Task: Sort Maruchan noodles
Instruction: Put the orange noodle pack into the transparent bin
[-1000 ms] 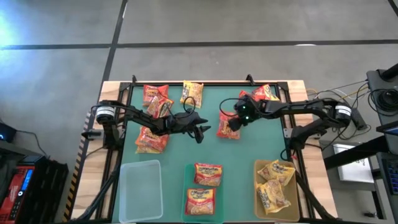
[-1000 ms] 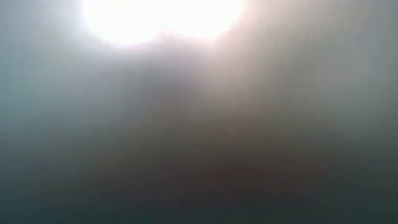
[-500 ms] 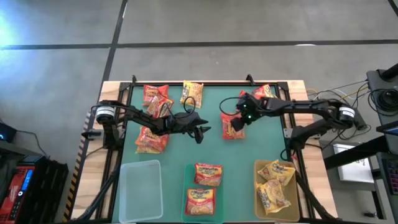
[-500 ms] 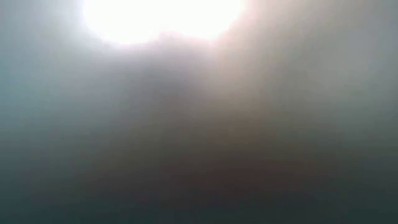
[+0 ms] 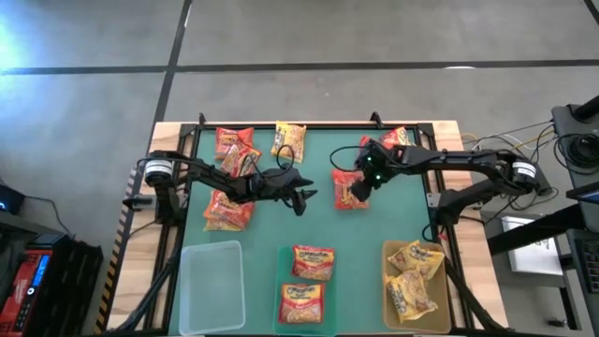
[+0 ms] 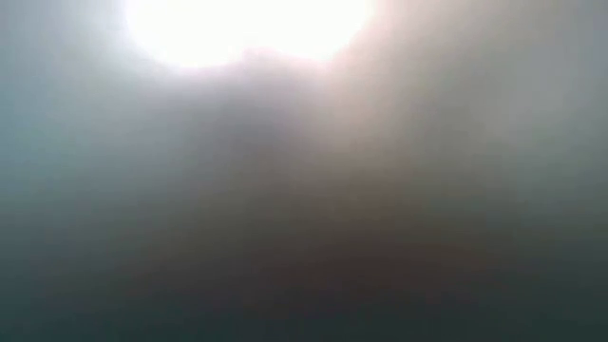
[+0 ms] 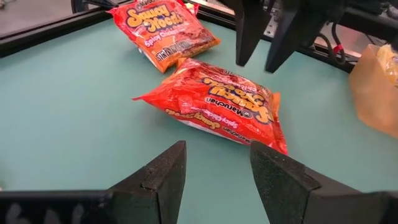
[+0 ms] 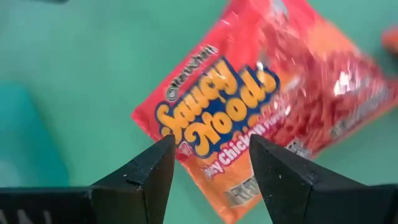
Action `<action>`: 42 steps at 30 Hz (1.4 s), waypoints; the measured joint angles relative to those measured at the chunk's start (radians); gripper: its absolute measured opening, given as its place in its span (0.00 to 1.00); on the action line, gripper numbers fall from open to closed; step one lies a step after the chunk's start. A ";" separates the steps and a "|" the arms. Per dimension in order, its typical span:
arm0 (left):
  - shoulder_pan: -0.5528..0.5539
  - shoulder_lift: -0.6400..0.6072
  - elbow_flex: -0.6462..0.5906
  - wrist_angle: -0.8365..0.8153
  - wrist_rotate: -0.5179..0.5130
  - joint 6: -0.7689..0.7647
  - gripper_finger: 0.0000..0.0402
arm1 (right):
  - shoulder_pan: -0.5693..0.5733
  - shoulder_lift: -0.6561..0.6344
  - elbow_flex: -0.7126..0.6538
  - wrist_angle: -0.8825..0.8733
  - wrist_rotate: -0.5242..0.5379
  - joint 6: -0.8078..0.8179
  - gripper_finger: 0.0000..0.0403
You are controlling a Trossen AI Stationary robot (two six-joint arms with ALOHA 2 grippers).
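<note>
A red Maruchan noodle packet (image 5: 348, 192) lies flat on the green mat (image 5: 318, 225) near the middle; the left wrist view shows it too (image 7: 217, 102). My right gripper (image 5: 358, 183) hangs open just above it, pointing steeply down, with the packet (image 8: 249, 99) below and beyond its fingertips, untouched. My left gripper (image 5: 306, 198) stands open and low over the mat to the packet's left, pointing at it from a short way off. More packets lie flat on the mat: two red (image 5: 234, 150), one yellow (image 5: 289, 139), one orange-red (image 5: 227, 208), red ones at the far right (image 5: 398, 140).
Three shallow bins stand along the near edge: a clear one (image 5: 211, 285) at the left, a middle one (image 5: 281, 290) with two orange-red packets, a right one (image 5: 388, 290) with yellow packets. A black frame (image 5: 309, 124) borders the mat. The low view shows only glare.
My right gripper has risen a little above the red packet and rolled about its own axis, staying open. The packet has shifted and turned slightly. My left arm has kept still.
</note>
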 joint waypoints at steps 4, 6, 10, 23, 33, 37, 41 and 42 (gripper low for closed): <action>0.001 0.000 0.000 0.000 -0.001 0.013 0.40 | 0.000 -0.007 -0.010 -0.038 0.007 -0.158 0.49; 0.003 0.000 0.000 0.000 -0.001 0.019 0.40 | 0.000 0.004 -0.013 -0.036 0.012 -0.175 0.49; 0.004 0.000 0.000 0.000 -0.001 0.022 0.40 | 0.000 0.021 -0.014 -0.045 0.130 -0.180 0.49; 0.004 0.000 0.000 0.000 -0.002 0.021 0.40 | -0.001 0.023 -0.015 -0.059 0.188 -0.312 0.49; 0.004 0.000 0.000 -0.001 -0.001 -0.006 0.40 | 0.001 0.023 -0.025 -0.063 0.186 -0.272 0.49; 0.004 0.000 0.000 -0.001 -0.001 -0.007 0.40 | 0.002 0.023 -0.045 -0.061 0.188 -0.286 0.49; 0.004 0.000 0.000 0.000 0.000 -0.035 0.40 | 0.002 0.023 -0.077 -0.021 0.190 -0.287 0.49; 0.004 0.000 0.000 0.000 0.000 -0.043 0.40 | 0.002 0.023 -0.088 -0.003 0.189 -0.286 0.49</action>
